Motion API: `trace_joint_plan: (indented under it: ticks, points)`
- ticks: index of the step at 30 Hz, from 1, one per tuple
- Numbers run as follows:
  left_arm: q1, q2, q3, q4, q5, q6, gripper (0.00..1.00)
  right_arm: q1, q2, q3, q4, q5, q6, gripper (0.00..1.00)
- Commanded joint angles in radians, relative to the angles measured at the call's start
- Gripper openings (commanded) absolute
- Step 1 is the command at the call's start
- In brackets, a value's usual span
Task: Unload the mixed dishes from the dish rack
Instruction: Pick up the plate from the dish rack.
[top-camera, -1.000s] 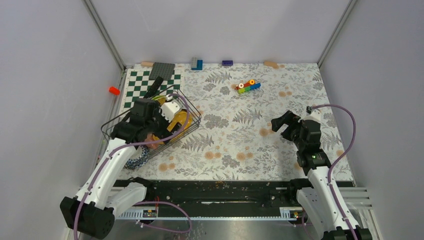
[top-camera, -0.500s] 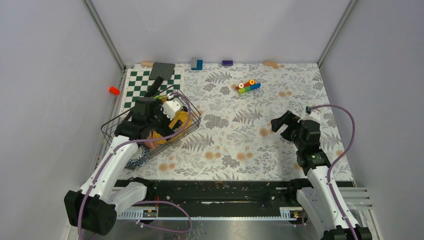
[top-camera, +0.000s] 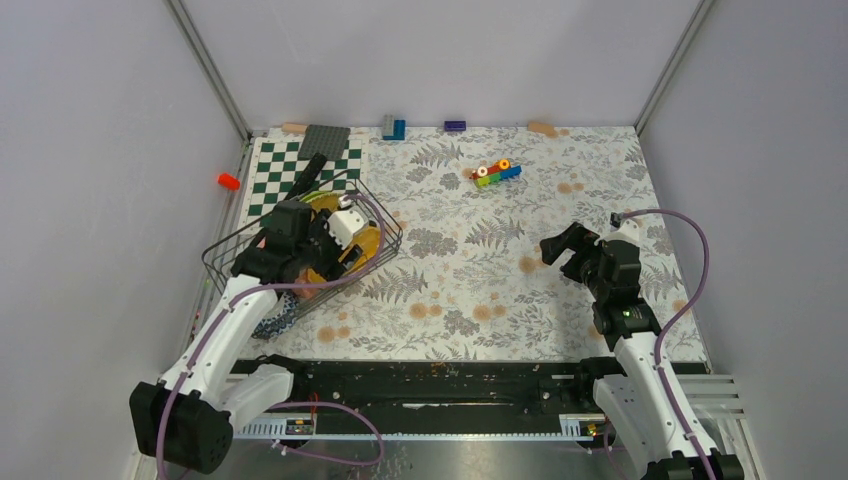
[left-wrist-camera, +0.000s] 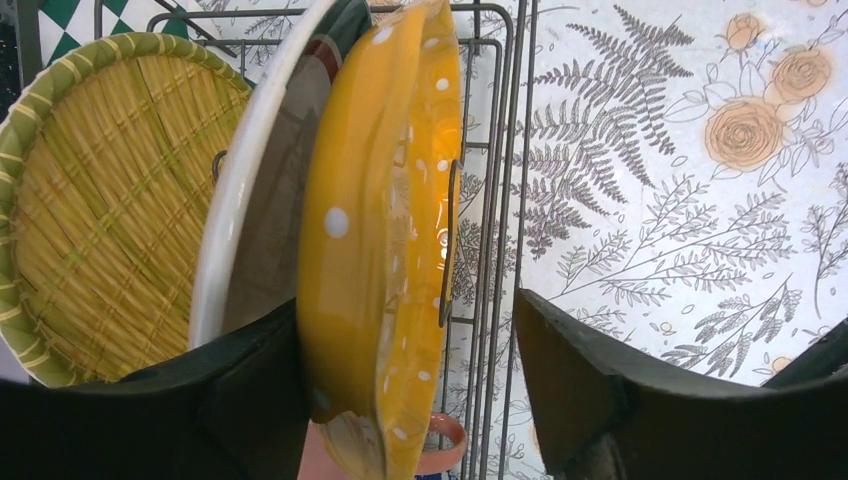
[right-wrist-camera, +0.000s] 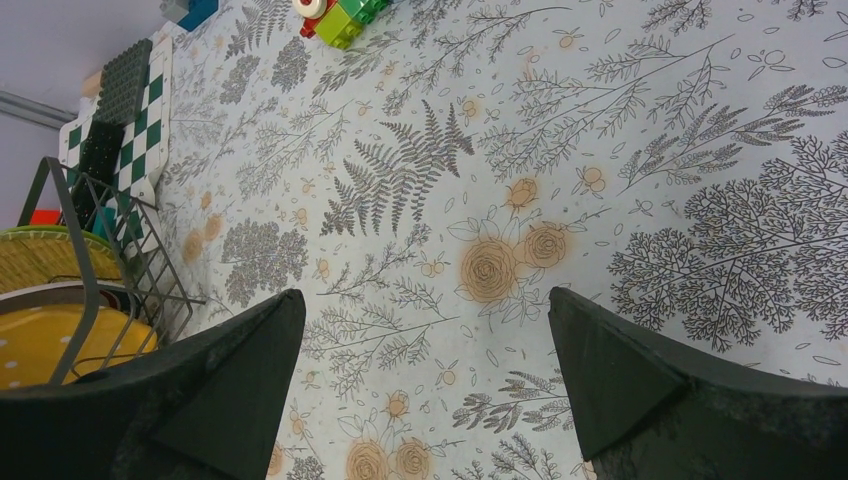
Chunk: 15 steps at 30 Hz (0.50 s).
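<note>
The left gripper (left-wrist-camera: 405, 330), jaws apart, is straddling the yellow plate (left-wrist-camera: 370, 200), which is standing upright in the dish rack (left-wrist-camera: 505, 150). The right gripper (right-wrist-camera: 425, 300) is hanging spread wide, well apart from the rack.

No readable text, numbers, labels or brand marks in any view. The yellow plate (left-wrist-camera: 370, 250) carries only white dots, the tablecloth (right-wrist-camera: 620, 120) only fern-and-rose print, the board (top-camera: 272, 168) only green-white checks
</note>
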<state>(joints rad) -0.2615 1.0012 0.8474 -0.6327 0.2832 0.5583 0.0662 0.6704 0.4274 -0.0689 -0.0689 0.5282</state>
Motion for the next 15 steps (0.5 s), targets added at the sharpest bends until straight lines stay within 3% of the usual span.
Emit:
trace_joint_plan:
  ticks: [1,9,15]
  points:
    - [0.004,-0.030,-0.024,0.036,0.033,0.035,0.62,-0.002,-0.013,-0.003,0.041,-0.016,-0.010,0.99]
    - [0.004,-0.023,-0.033,0.073,0.019,0.064,0.42,-0.002,-0.016,0.003,0.021,-0.002,-0.012,0.99]
    - [0.004,-0.009,-0.009,0.073,0.027,0.082,0.19,-0.002,-0.022,0.003,0.020,-0.005,-0.016,0.99]
